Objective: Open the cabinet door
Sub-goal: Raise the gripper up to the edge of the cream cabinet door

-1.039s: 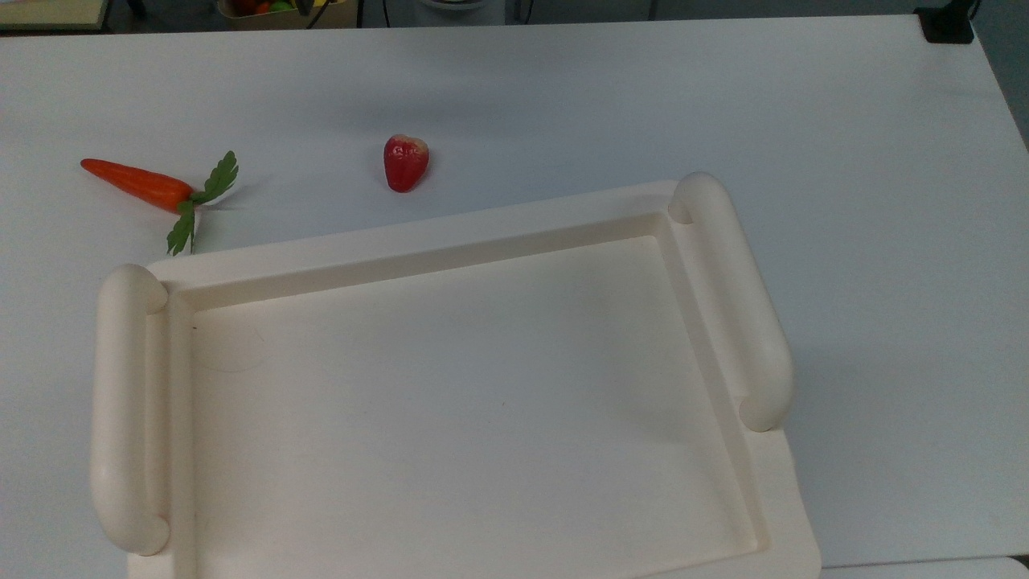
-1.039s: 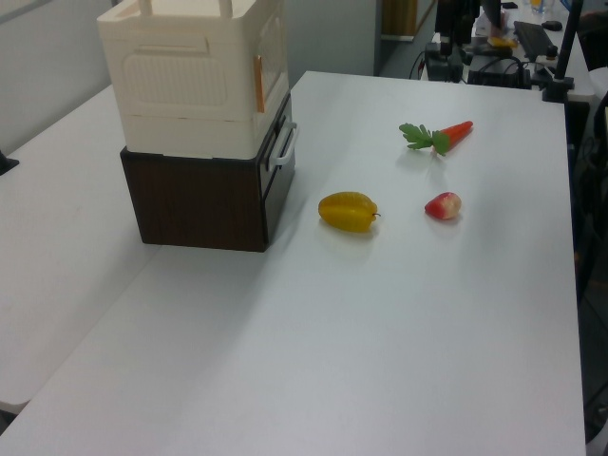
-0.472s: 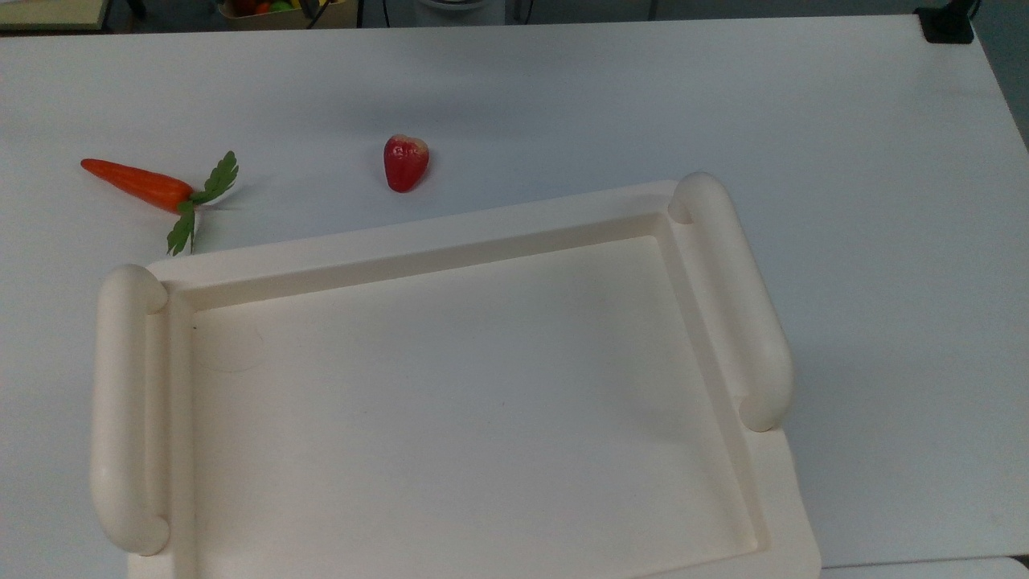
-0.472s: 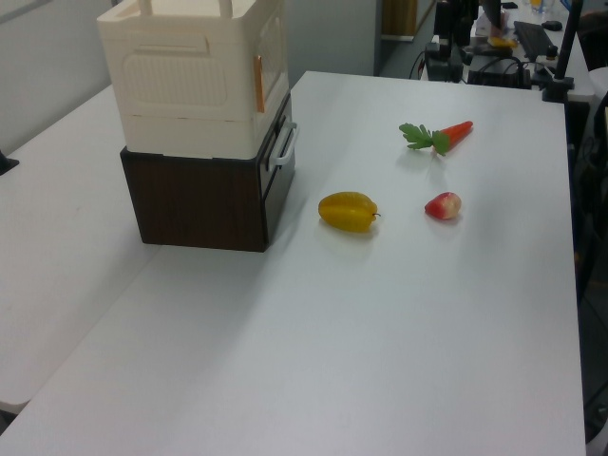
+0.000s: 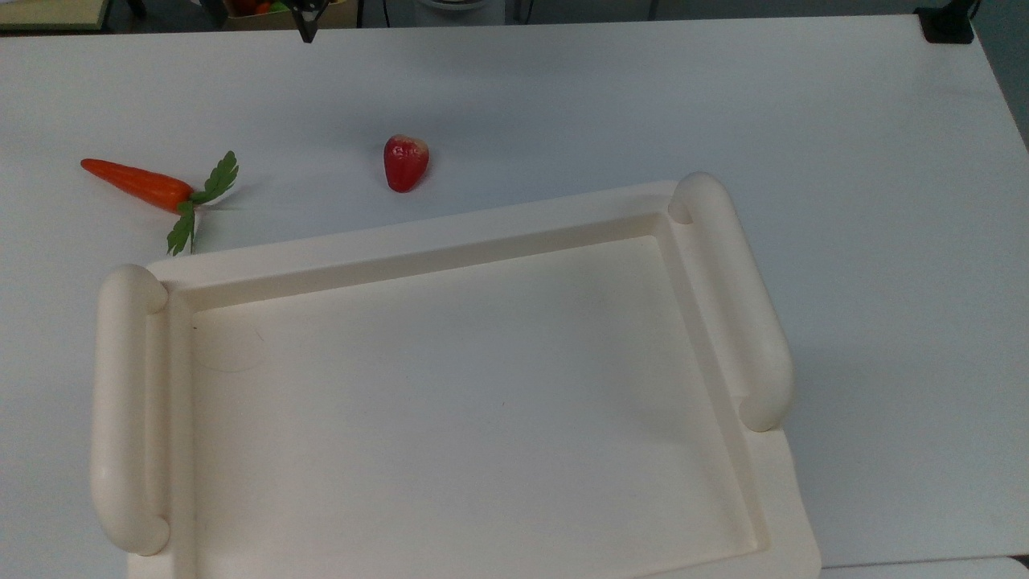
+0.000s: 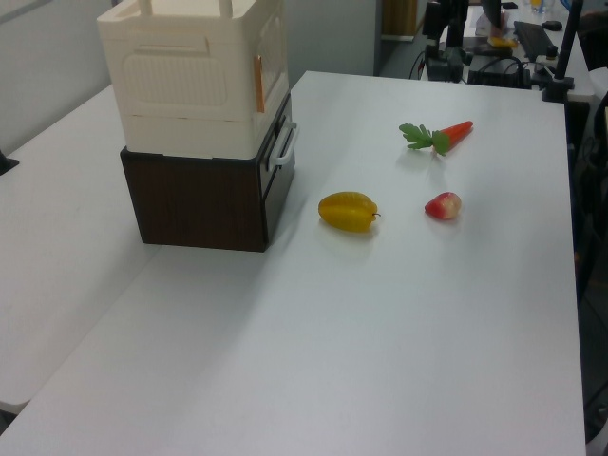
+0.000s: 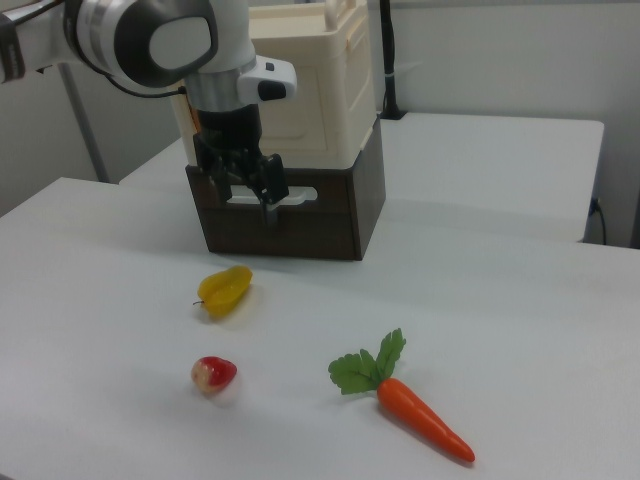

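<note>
The cabinet [image 6: 180, 81] is a cream unit standing on a dark brown base [image 6: 199, 204] at the left view's left. Its recessed top with two thick rails [image 5: 727, 297] takes up the lower part of the top view. The cabinet door [image 6: 272, 52] is the cream front panel, and it lies flush and shut. My gripper [image 7: 243, 195] hangs open over the table with nothing between its fingers. In the right view it is well short of the cabinet [image 7: 320, 90] and hides part of its front. One dark fingertip [image 5: 308, 28] shows at the top view's upper edge.
On the white table [image 6: 399, 323] in front of the cabinet lie a yellow fruit [image 6: 348, 211], a red fruit [image 6: 443, 205] and a toy carrot [image 6: 439, 136]. The brown base carries a white bar handle [image 6: 284, 145]. Desks with cables stand beyond the table's far end.
A dark fingertip has come into the top view at its upper edge. The cabinet and toys have not moved.
</note>
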Robot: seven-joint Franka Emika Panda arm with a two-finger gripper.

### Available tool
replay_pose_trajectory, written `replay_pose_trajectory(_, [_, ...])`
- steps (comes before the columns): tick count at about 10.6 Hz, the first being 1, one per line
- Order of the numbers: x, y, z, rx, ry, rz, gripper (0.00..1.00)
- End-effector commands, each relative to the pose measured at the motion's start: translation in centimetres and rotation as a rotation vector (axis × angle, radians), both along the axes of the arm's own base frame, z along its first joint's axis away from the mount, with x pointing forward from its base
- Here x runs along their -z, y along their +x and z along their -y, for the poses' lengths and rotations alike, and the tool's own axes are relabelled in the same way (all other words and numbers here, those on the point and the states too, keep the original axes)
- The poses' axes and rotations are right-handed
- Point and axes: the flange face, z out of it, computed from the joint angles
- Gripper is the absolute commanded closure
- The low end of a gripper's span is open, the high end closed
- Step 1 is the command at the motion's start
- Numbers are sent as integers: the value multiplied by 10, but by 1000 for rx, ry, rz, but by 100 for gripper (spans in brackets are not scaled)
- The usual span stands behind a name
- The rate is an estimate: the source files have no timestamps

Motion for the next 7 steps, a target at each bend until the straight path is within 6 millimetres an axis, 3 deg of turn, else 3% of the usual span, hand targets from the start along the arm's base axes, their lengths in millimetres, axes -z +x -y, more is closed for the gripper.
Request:
replay_pose_trajectory(1, [17,27,-15,-27,59,90,0])
replay_pose_trajectory(2, [17,39,-25,-39,60,151,0])
replay_pose_trajectory(5, [25,78,-100,-134,30,339,0])
replay_pose_trajectory(7, [46,107,-139,-176,-9,475,0])
